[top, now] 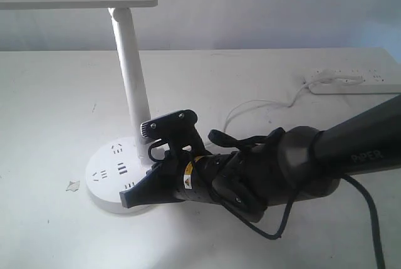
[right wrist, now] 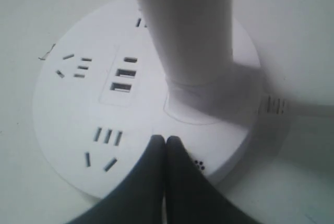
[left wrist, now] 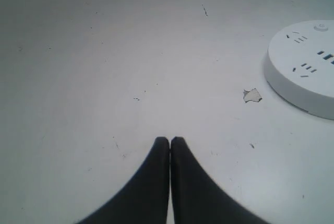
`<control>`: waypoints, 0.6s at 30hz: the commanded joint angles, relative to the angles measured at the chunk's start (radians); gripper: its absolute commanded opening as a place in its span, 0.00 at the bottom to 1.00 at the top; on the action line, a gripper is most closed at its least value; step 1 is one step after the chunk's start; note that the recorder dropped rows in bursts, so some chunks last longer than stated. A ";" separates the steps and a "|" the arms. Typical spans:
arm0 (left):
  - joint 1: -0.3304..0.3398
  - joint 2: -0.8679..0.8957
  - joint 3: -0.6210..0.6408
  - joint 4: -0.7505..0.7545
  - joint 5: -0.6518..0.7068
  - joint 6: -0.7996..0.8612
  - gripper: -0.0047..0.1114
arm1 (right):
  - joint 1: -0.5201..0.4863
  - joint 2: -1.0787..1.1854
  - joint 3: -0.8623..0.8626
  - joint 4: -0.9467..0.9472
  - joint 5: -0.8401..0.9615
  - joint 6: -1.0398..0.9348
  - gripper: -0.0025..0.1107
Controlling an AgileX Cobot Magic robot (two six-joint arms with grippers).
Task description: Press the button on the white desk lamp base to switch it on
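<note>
I'm on the approach: right tool (right wrist: 166,140) closed, tips over the base's (right wrist: 68,109) near rim. Left tool (left wrist: 170,141) closed, idle. Next I must locate the button (left wrist: 322,25) and press straight down.

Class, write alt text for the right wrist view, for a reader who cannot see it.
The right gripper, jaws shut, has its dark tips over the edge of the white desk lamp base, close to the foot of the thick white pole. Dark socket slots and two USB ports mark the round disc.
</note>
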 commanded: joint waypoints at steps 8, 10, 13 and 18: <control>-0.003 -0.005 0.002 -0.003 -0.001 0.000 0.04 | -0.001 -0.040 0.052 0.001 -0.092 -0.162 0.02; -0.003 -0.005 0.002 -0.003 -0.001 0.000 0.04 | -0.001 -0.069 0.091 0.001 -0.159 -0.181 0.02; -0.003 -0.005 0.002 -0.003 -0.001 0.000 0.04 | -0.001 -0.133 0.173 0.043 -0.293 -0.210 0.02; -0.003 -0.005 0.002 -0.003 -0.001 0.000 0.04 | -0.001 -0.296 0.441 0.381 -0.632 -0.446 0.02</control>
